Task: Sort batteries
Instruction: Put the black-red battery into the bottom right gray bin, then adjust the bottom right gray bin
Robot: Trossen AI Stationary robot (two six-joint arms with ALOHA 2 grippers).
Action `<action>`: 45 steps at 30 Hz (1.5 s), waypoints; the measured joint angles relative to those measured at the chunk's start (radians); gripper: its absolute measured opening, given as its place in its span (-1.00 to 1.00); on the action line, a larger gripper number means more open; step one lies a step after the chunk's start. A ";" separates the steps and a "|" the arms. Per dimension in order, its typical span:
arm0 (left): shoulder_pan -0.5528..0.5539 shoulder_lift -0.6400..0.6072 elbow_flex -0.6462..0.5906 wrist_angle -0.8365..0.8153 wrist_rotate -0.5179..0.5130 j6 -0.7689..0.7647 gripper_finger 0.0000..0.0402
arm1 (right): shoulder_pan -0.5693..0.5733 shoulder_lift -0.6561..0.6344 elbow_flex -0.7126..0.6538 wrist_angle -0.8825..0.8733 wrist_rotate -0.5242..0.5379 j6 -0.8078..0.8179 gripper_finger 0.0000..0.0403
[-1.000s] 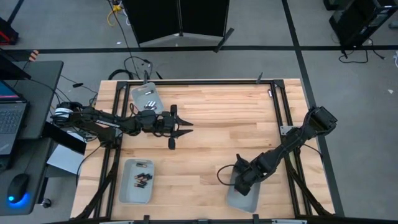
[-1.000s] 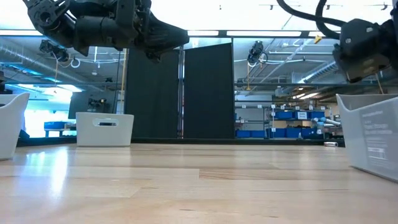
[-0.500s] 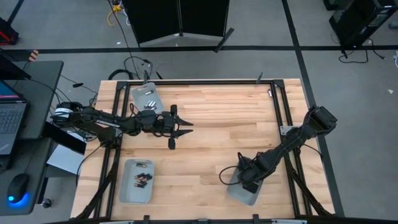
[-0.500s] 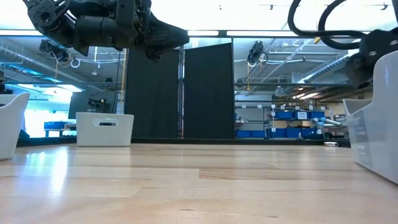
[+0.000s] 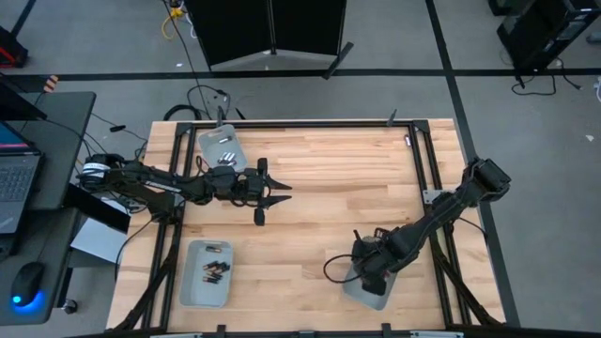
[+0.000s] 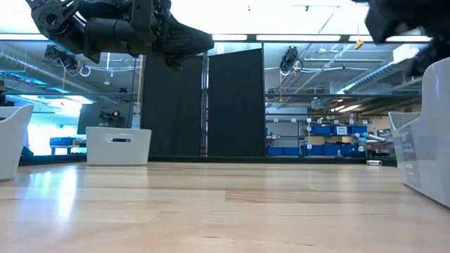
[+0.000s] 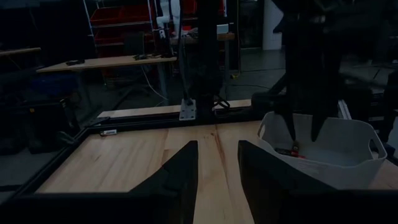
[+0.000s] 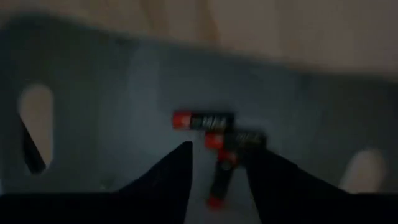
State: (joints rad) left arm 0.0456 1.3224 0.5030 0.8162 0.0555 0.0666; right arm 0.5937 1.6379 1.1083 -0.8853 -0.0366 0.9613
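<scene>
Three dark batteries [image 8: 214,140] (red-ended) under parted right hand [image 8: 214,165] inside tray [image 5: 355,293]; best lifted straight. Left hand [image 7: 217,168] parted, empty.

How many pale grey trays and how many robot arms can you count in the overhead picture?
Pale grey trays: 3
Robot arms: 2
Total: 5

Two dark, jointed arms, each with a looping black cable, end in tapered matte-black fingers [image 7: 180,171].
</scene>
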 joint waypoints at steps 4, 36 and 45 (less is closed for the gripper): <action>0.000 0.000 0.000 0.000 0.000 0.001 -0.39 | -0.042 0.000 0.069 -0.044 0.079 -0.130 -0.51; 0.000 0.000 0.000 -0.008 0.000 0.003 -0.39 | -0.118 0.006 -0.006 -0.151 -0.123 -0.156 -0.95; 0.000 0.000 0.000 -0.006 0.000 -0.001 -0.39 | -0.096 -0.029 0.022 -0.136 -0.070 -0.138 -0.96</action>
State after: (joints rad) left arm 0.0452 1.3228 0.5030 0.8101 0.0555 0.0652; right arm 0.4978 1.6091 1.1302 -1.0215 -0.1066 0.8232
